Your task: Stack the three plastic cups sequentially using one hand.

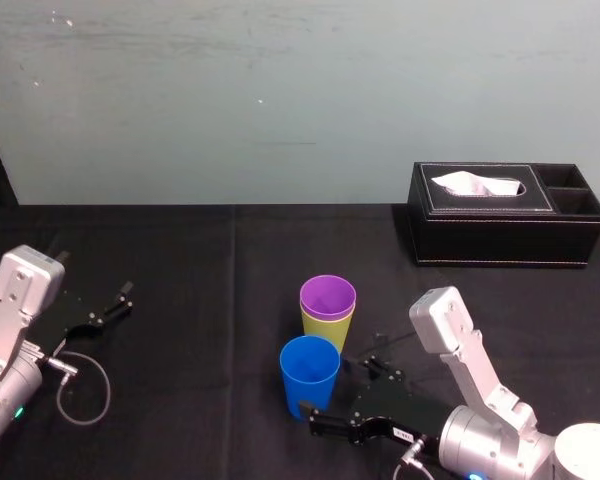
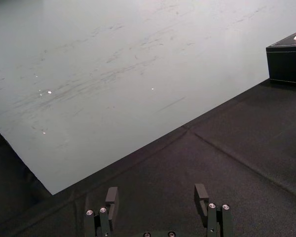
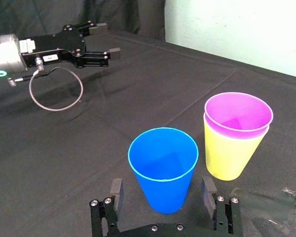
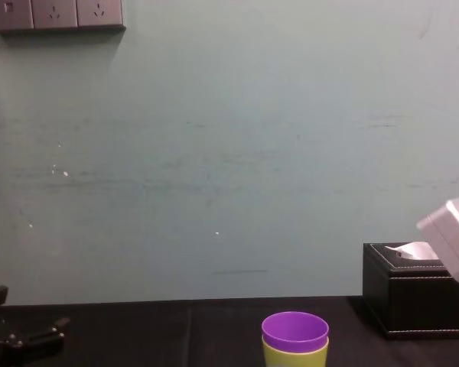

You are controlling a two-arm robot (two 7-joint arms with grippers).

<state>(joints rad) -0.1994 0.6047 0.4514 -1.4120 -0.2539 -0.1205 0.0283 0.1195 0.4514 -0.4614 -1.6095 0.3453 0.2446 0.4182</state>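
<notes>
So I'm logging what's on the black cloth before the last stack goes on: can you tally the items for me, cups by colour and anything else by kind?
purple cup: 1 (nested in the lime-green one)
lime-green cup: 1
blue cup: 1 (standing alone)
black tissue box: 1
Total: 4

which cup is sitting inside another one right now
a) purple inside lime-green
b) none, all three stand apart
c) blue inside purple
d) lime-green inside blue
A: the small tapered purple plastic cup sits nested in the lime-green plastic cup. The blue plastic cup stands alone beside them, between the open fingers of the right claw. The left claw sits parked off to the left.
</notes>
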